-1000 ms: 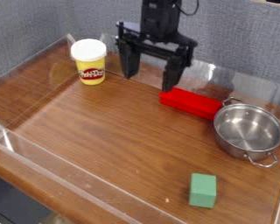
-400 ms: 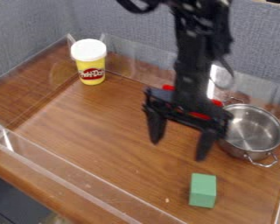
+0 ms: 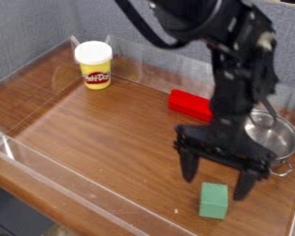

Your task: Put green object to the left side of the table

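We saw the gripper (image 3: 219,177) pointing down with jaws spread wide, empty, just above the green block (image 3: 213,199), which sat near the table's (image 3: 100,138) front right: presumably lining up a grasp.

Green object (image 3: 213,200), red block (image 3: 190,103), yellow tub (image 3: 96,66), brown wood-grain table (image 3: 100,129).

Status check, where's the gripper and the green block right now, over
Gripper open, pointing down, just above the green block, nothing held. Block sits near the table front right corner. Silver pot and red block close behind; leftward path open.
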Controlling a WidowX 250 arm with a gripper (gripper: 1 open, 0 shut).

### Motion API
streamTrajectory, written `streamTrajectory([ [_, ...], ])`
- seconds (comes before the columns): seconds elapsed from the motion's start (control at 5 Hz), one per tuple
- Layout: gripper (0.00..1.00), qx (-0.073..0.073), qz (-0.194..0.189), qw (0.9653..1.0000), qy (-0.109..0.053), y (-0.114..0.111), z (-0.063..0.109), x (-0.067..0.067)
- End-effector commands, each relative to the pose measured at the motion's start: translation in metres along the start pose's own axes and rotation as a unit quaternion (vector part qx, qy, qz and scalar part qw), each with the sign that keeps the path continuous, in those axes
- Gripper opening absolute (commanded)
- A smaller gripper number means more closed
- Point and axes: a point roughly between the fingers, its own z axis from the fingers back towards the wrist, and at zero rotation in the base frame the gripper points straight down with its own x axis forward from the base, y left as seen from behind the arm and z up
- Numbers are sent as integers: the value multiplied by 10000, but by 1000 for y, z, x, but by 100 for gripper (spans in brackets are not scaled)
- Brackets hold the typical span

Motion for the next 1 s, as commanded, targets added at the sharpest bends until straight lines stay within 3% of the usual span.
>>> streamTrajectory([
  [0.0,100,-104,-11,9999,-137,-9,-8,-1],
  [0.4,100,-170,-41,9997,-164,-12,-30,0],
  [0.8,100,-209,-118,9991,-345,-14,-18,7],
])
